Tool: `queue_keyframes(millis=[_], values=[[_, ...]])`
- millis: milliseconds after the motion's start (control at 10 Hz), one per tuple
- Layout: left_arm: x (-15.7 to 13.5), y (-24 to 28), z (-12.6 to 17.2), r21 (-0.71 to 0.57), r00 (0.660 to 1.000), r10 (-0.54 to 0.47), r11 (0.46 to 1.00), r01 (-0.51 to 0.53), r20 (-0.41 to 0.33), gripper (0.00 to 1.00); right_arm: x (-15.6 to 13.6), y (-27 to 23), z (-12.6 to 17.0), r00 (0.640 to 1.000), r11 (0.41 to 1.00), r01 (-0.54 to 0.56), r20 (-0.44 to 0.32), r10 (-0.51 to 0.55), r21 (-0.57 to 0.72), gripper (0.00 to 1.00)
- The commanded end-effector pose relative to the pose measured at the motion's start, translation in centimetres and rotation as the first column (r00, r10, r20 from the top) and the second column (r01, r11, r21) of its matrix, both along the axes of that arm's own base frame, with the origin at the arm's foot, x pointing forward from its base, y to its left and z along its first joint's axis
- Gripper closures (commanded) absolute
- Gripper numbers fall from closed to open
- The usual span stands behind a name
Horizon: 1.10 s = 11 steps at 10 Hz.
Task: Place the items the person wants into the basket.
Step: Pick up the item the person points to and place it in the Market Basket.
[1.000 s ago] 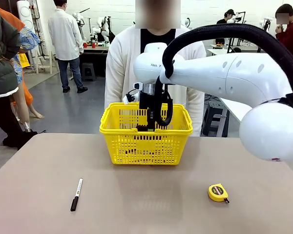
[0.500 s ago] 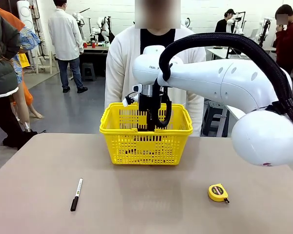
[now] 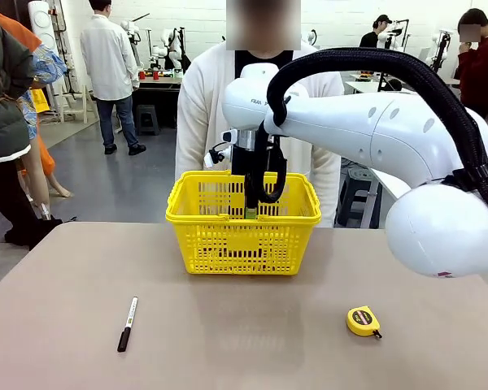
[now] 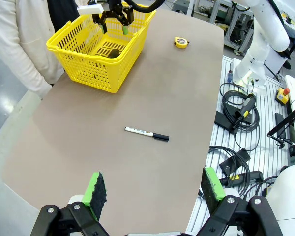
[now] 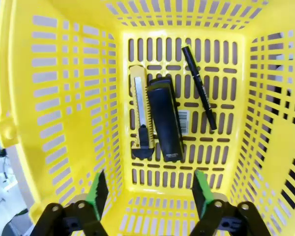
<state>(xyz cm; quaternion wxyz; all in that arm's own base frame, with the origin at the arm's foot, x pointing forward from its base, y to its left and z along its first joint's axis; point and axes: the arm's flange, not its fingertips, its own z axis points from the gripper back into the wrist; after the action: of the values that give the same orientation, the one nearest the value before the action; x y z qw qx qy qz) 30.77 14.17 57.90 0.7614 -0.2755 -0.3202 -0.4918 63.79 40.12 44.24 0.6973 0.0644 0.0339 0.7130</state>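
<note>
My right fingers (image 5: 148, 194) hang spread wide over the open mouth of the basket (image 5: 64, 103), green pads apart with nothing between them and nothing touching them. Straight below, on the lattice floor, three things lie side by side: the utility knife (image 5: 140, 115) on one side, yellow with its black end toward my fingers; the stapler (image 5: 164, 120) in the middle, touching the knife along its length; and the pen (image 5: 199, 88) on the other side, slanted, its yellow tip pointing to the far wall. All three sit well below my pads, between them as I look down.

From across the desk (image 3: 244, 341), my right fingers (image 3: 251, 213) sit just at the basket's (image 3: 242, 236) rim, the white arm arching in from my right side. The person (image 3: 203, 114) in the white cardigan stands right behind the basket.

My left fingers (image 4: 155, 189) are also spread to their widest, empty, hovering high above the near edge of the desk (image 4: 88, 142). Below and ahead of them lies a marker (image 4: 146, 133) with a white barrel, well apart from the basket (image 4: 96, 54). A yellow tape measure (image 4: 181, 43) rests at the far side of the desk, well clear of everything else
</note>
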Motion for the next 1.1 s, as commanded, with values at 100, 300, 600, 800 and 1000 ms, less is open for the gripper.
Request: queue_keyframes(millis=[100, 300, 600, 800, 1000], values=[[0.0, 0.2, -0.1, -0.01, 1.0, -0.014, 1.0, 0.015, 0.022, 0.0, -0.4, -0.1, 3.3, 1.0, 0.999, 0.013, 0.017, -0.012, -0.039, 0.0], [0.0, 0.2, -0.1, -0.01, 1.0, -0.014, 1.0, 0.015, 0.022, 0.0, -4.4, -2.4, 7.0, 0.996, 0.994, 0.091, 0.013, -0.09, -0.06, 0.0], [0.0, 0.2, -0.1, -0.01, 1.0, -0.014, 1.0, 0.015, 0.022, 0.0, -12.2, -7.3, 10.8, 0.978, 0.976, 0.207, 0.055, -0.203, -0.065, 0.0], [0.0, 0.2, -0.1, -0.01, 1.0, -0.014, 1.0, 0.015, 0.022, 0.0, -15.7, -12.0, 12.3, 0.94, 0.941, 0.337, 0.062, -0.334, -0.041, 0.0], [0.0, 0.2, -0.1, -0.01, 1.0, -0.014, 1.0, 0.015, 0.022, 0.0, -18.0, -16.6, 12.8, 0.896, 0.896, 0.443, 0.053, -0.441, -0.017, 0.0]])
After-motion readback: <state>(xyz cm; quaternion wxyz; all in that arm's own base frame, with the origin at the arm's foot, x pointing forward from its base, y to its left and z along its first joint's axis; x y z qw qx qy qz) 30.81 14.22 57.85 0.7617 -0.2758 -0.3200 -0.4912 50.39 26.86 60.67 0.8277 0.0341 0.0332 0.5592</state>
